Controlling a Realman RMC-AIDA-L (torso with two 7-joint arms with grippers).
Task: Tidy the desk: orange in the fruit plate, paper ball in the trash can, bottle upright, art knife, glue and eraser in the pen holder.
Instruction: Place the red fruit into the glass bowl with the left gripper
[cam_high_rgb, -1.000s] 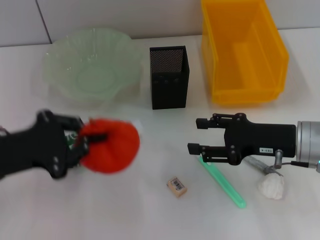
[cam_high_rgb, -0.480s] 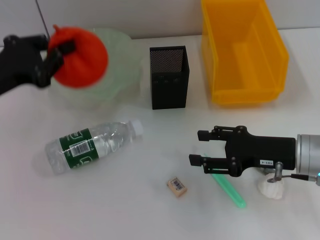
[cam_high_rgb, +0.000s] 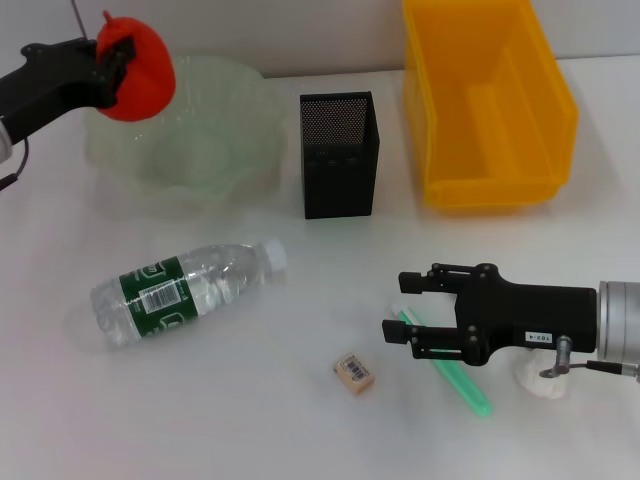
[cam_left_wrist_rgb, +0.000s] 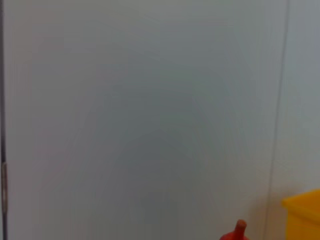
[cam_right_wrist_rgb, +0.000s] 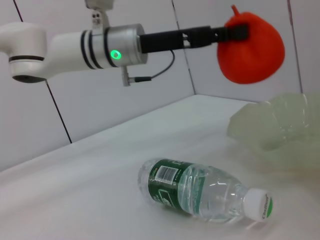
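1. Head view: the left claw (cam_high_rgb: 112, 62) is raised at the far left, pinching the orange (cam_high_rgb: 138, 78), which hangs over the left rim of the plate (cam_high_rgb: 185, 140). The plate, pale green and translucent, sits at the back left of the surface (cam_high_rgb: 250, 400). Just right of it stands the black mesh holder (cam_high_rgb: 338, 155), and right of that the yellow bin (cam_high_rgb: 486, 105). The bottle (cam_high_rgb: 185, 290) lies on its side in front of the plate, cap toward the right. The eraser (cam_high_rgb: 353, 372) lies near the front, between the bottle and the right claw (cam_high_rgb: 397, 306). The right claw is low over the surface with its fingers spread, one above the other in the picture, above the far end of the green knife (cam_high_rgb: 458, 376), which runs slantwise toward the front right. The white paper ball (cam_high_rgb: 540, 382) shows partly beneath the right arm. No glue can be made out.

2. Left wrist view: mostly a plain pale wall. The top of the orange (cam_left_wrist_rgb: 237, 232) shows at the lower edge, with a corner of the bin (cam_left_wrist_rgb: 303, 215) at the right edge. The claw's own fingers are out of sight here.

3. Right wrist view: the left claw (cam_right_wrist_rgb: 235, 32) is seen far off, clamped on the orange (cam_right_wrist_rgb: 251, 45), high above the rim of the plate (cam_right_wrist_rgb: 272, 125). The bottle (cam_right_wrist_rgb: 205, 190) lies on the surface (cam_right_wrist_rgb: 90, 190) in the foreground.
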